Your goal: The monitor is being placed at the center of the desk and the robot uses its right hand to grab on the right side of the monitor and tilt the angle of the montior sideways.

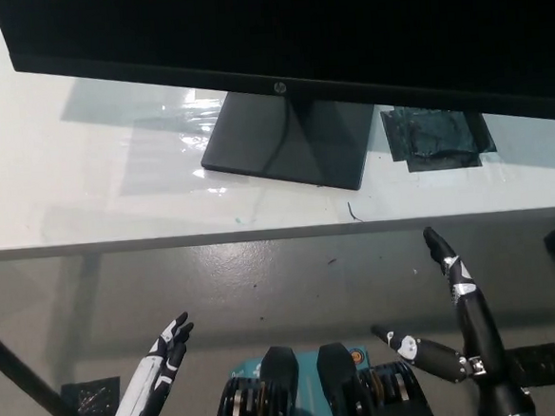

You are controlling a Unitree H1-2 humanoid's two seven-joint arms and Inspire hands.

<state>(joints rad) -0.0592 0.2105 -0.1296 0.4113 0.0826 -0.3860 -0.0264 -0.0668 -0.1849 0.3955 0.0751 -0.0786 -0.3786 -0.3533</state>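
Right hand open and empty below the desk, clear of the monitor; left hand empty, fingers slightly apart.

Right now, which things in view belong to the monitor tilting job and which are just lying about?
Job:
monitor
right hand, open, below the desk edge

Lying about:
dark patch on the desk
left hand, open, resting low

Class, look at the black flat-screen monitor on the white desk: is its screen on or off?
Off. The black flat-screen monitor shows a uniformly dark panel with no image or glow; only the small logo on its lower bezel is visible.
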